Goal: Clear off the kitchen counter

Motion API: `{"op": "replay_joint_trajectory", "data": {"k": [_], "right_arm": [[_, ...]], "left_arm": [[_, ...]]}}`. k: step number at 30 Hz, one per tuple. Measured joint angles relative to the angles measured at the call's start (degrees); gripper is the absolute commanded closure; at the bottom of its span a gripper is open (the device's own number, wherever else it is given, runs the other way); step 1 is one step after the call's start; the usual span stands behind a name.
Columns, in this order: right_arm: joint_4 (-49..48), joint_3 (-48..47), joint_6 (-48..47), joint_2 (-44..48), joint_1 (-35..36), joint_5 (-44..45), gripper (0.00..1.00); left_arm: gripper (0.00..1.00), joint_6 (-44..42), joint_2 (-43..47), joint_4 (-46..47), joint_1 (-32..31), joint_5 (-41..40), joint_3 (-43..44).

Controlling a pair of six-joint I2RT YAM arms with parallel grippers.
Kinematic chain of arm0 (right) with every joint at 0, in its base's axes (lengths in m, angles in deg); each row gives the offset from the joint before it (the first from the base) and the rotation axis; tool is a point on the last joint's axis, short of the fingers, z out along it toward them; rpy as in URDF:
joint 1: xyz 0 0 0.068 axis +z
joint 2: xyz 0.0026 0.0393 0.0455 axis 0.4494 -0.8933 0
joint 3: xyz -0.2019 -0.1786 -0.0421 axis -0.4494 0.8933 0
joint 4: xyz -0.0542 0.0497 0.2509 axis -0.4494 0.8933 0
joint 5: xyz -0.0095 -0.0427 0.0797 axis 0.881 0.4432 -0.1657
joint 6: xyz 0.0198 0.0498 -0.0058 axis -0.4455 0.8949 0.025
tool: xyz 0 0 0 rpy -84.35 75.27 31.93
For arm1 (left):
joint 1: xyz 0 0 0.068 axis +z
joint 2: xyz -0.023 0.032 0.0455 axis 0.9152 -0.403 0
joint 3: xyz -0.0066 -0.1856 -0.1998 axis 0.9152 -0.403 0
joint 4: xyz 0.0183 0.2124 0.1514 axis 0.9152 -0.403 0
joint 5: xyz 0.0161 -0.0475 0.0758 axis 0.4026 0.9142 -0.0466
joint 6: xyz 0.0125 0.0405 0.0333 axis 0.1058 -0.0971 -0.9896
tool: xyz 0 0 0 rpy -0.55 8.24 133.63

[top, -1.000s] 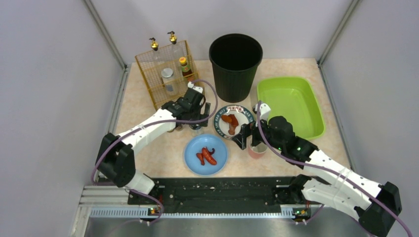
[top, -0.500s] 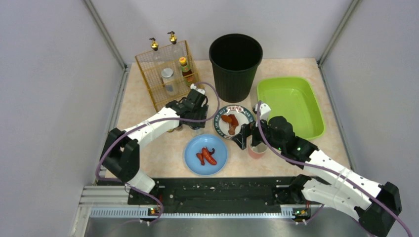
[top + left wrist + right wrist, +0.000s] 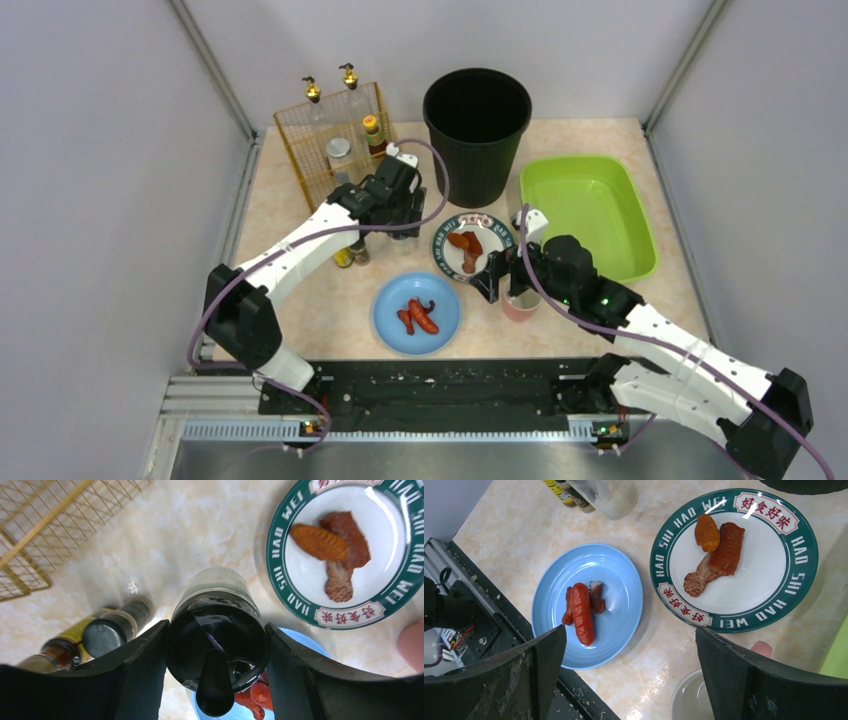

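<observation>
The kitchen counter (image 3: 290, 215) is beige speckled marble. My left gripper (image 3: 400, 212) is shut on a clear jar with a black flip cap (image 3: 215, 625), both pads pressed to its sides; it hangs above the counter, between the wire basket (image 3: 335, 150) and the green-rimmed plate (image 3: 470, 248). That plate (image 3: 395, 600) holds pieces of browned meat. A blue plate (image 3: 417, 313) carries red sausages. My right gripper (image 3: 505, 278) stands open over a pink cup (image 3: 520, 305), whose white inside (image 3: 689, 702) shows by the right finger, with nothing between the fingers (image 3: 544, 665).
Two small dark-capped bottles (image 3: 350, 254) stand left of the held jar. The gold basket holds more bottles. A black bin (image 3: 477, 130) stands at the back, a lime-green tray (image 3: 632, 215) to its right. The black rail (image 3: 440, 385) runs along the near edge.
My left gripper closed on the jar, then carried it up and back toward the basket, leaving the two small bottles in place. The right arm has not moved.
</observation>
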State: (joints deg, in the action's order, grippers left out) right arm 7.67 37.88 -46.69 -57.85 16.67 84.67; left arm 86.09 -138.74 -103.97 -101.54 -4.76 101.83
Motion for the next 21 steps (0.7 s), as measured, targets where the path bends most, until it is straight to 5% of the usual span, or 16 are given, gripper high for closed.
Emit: {"op": "replay_joint_trajectory", "data": {"k": [10, 21], "right_arm": [[0.02, 0.24, -0.02, 0.22, 0.0, 0.11, 0.01], [0.0, 0.24, -0.02, 0.28, 0.0, -0.28, 0.01]], "left_arm": [[1.0, -3.08, 0.92, -3.72, 1.01, -6.27, 13.97], [1.0, -4.9, 0.9, -6.19, 10.19, -14.1, 23.45]]}}
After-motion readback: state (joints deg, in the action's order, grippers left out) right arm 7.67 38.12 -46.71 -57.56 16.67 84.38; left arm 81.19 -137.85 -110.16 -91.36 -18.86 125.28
